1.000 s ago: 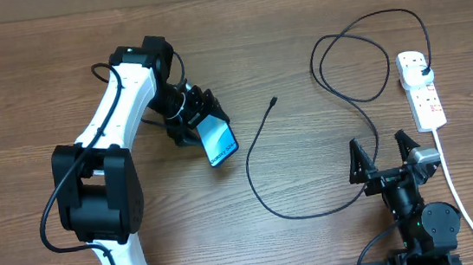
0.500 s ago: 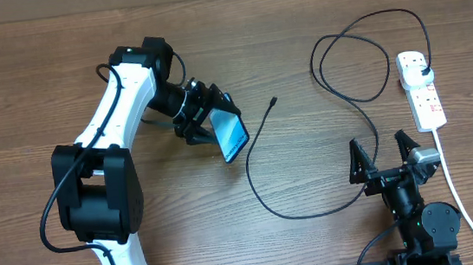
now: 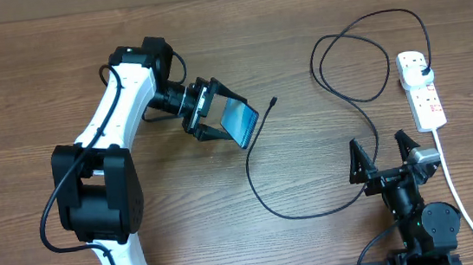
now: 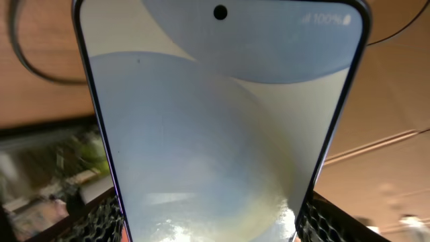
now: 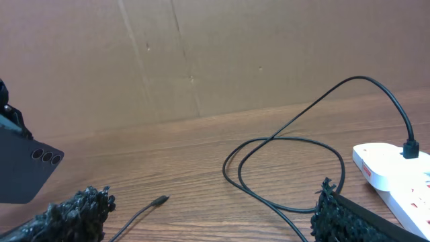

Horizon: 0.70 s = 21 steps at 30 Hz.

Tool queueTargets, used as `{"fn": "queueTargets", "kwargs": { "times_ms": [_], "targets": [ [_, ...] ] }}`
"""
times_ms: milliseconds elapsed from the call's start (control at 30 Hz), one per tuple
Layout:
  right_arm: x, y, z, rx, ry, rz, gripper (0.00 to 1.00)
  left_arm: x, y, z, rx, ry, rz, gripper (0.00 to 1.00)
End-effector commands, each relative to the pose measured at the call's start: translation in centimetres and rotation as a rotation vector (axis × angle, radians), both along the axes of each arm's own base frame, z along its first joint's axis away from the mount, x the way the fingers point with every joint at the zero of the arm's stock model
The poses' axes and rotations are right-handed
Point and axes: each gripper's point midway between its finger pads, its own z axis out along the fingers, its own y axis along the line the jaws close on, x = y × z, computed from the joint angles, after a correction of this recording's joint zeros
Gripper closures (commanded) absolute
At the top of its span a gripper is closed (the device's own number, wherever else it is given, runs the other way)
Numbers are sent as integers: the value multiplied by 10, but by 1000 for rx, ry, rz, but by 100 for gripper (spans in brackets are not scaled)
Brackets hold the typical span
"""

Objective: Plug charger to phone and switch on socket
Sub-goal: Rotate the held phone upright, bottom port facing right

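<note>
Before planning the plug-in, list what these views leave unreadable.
- Charging port: the left wrist view cuts the phone at the bottom edge; overhead, too small.
- Switch positions: overhead, too small on the socket; right wrist, cut by the right edge.
- Connector shape: charger tip too small in both.

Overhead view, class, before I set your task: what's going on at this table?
The left gripper has its jaws closed on the phone, holding it tilted above the table, close to the free connector tip of the charger. The black plug sits in the white charger adapter on the socket strip at the right. The right gripper is near the front edge, jaws wide open, holding nothing. Nothing is plugged into the phone yet.
</note>
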Motion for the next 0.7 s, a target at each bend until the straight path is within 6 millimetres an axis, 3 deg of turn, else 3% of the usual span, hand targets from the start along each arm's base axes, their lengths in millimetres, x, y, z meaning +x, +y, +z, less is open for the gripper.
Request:
{"fn": "queueTargets", "kwargs": {
  "times_ms": [0,400,667],
  "targets": [
    [0,-1,-2,-2,-4,-5,0,7,-8,32,-119,135,79,29],
    [0,-1,-2,-2,-4,-5,0,15,-13,55,-241,208,112,30],
    [0,-1,-2,-2,-4,-5,0,24,0,58,-261,225,156,29]
  ]
}}
